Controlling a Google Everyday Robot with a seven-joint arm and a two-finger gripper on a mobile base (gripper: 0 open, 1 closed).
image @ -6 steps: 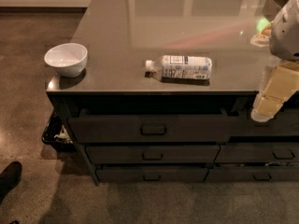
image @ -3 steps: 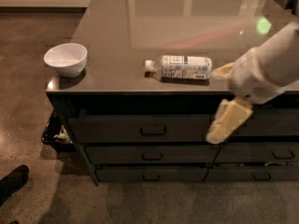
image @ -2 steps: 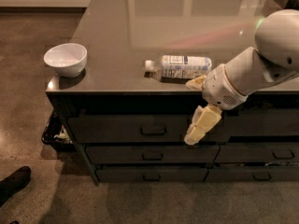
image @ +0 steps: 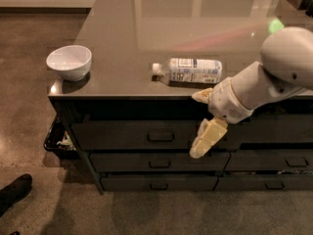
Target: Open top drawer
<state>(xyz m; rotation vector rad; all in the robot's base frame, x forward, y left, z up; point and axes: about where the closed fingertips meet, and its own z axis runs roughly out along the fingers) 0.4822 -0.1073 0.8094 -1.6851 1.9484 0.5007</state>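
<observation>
The top drawer (image: 122, 134) is the wide dark front just under the counter's edge, and it is shut flush with the cabinet. Its small loop handle (image: 161, 136) sits in the middle of the front. My gripper (image: 204, 140), cream-coloured on a white arm coming in from the right, hangs in front of the drawer's right end. It points down and to the left, a short way right of the handle and apart from it.
On the counter (image: 122, 38) a white bowl (image: 69, 61) stands at the left front corner and a plastic bottle (image: 188, 71) lies near the front edge. Two narrower drawers (image: 159, 162) are below. A black bin (image: 55, 137) stands left of the cabinet, and a shoe (image: 14, 190) is on the floor.
My arm has swung from the counter's right edge leftward and down, bringing the gripper in front of the top drawer near its handle. The drawer has stayed shut.
</observation>
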